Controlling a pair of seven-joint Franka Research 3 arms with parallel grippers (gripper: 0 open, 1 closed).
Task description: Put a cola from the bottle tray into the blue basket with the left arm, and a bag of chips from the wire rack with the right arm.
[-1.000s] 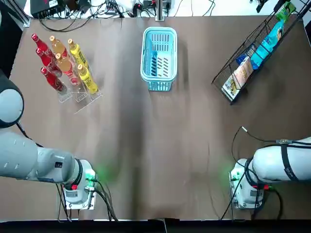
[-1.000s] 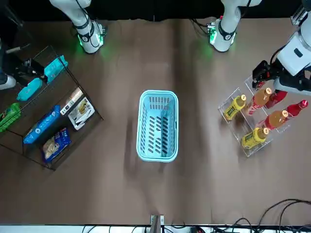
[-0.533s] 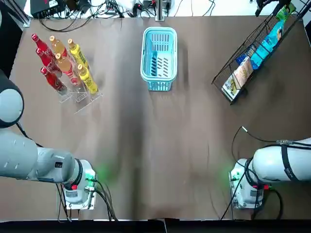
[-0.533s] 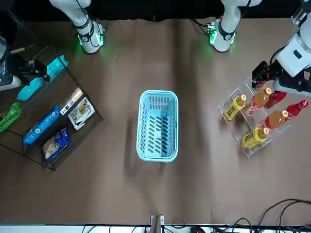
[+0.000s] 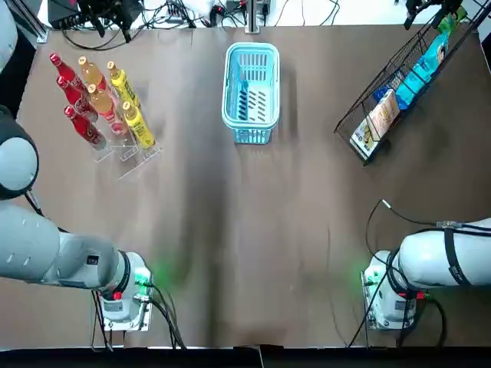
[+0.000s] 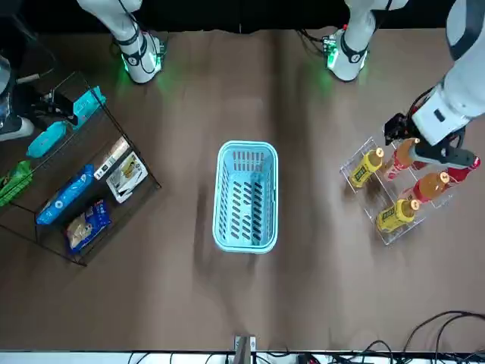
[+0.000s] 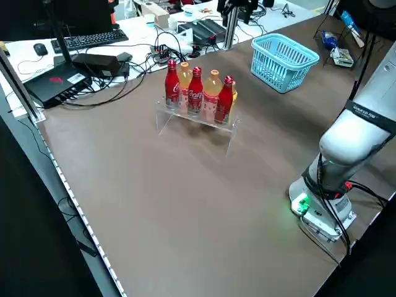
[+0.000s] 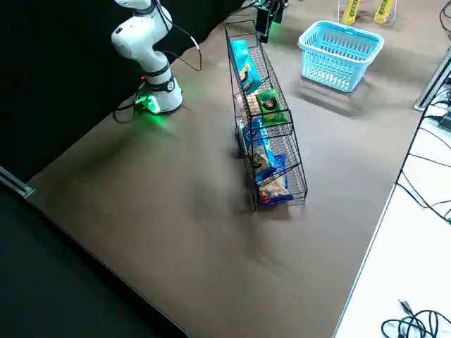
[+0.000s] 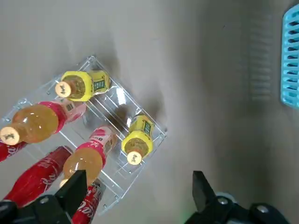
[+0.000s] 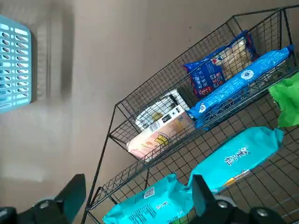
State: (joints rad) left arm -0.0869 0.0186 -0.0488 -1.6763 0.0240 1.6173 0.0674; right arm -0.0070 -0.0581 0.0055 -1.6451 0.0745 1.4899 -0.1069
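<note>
A: Seen from the left claw [image 9: 138, 198], where is the cola?
B: Below it, a little to the side away from the blue basket [image 5: 251, 136]; the claw hangs over the bottle tray [image 9: 150, 127] with its fingers spread wide and nothing between them; it touches no bottle.
A: How does the cola [image 7: 171, 86] look?
B: It is a slim red bottle with white lettering and a red cap; three of them stand in one row, just beside the orange bottles [image 5: 102, 103] and the yellow bottles [image 5: 138, 126].
A: How will it handle?
B: I judge it stiff, and rather heavy if it is full; the round wall is smooth, so it may slip; I would take it at the neck, under the cap, because the neighbours stand close to its body.
A: And on the right?
B: The right claw [image 10: 138, 200] is also spread and empty; it hangs above the wire rack [image 10: 187, 149]; the nearest bag of chips [image 10: 238, 156] lies just below it, a teal packet on the upper shelf; the blue packets [image 10: 243, 81] lie lower and farther from the claw.
A: How will that one handle?
B: Probably light, soft and crinkly; the content breaks easily; I would pinch the sealed edge gently, not the puffed middle.
</note>
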